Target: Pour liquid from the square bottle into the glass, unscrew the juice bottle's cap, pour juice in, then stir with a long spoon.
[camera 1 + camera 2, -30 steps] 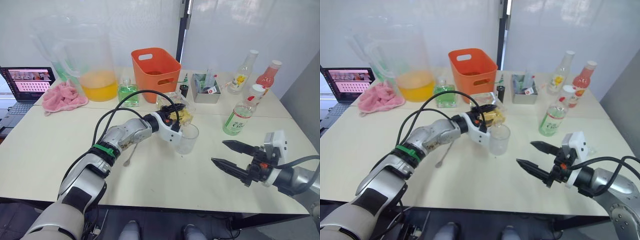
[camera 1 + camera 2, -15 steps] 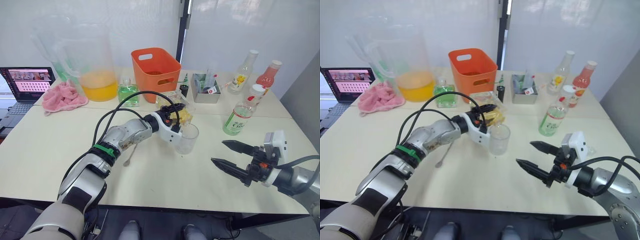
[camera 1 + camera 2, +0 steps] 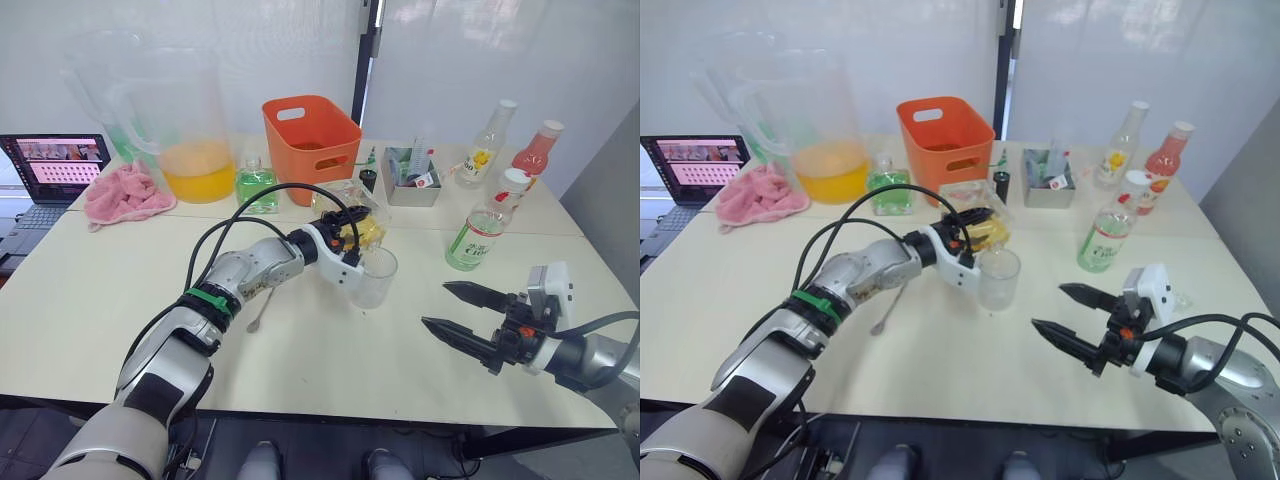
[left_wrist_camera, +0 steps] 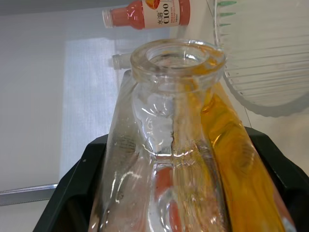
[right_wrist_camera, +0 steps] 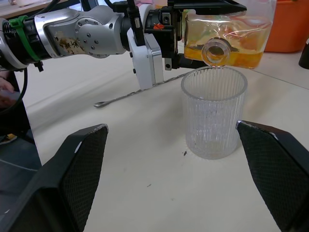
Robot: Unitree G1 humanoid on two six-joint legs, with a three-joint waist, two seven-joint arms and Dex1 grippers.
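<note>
Table [image 3: 90,300]: square bottle [image 5: 227,36] in L gripper [image 3: 345,235], prob. clamped.

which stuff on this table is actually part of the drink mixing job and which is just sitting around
Part of the job:
square bottle, tipped over the glass in the left gripper
juice bottle with its white cap on
long spoon, lying on the table

Just lying about:
pitcher
orange basket
green-liquid bottle
pink cloth
laptop
pink-red bottle
yellow-label bottle

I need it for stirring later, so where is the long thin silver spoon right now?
In the left eye view the long thin silver spoon lies flat on the white table, under the left arm's forearm, on the robot's left of the ribbed clear glass.
</note>
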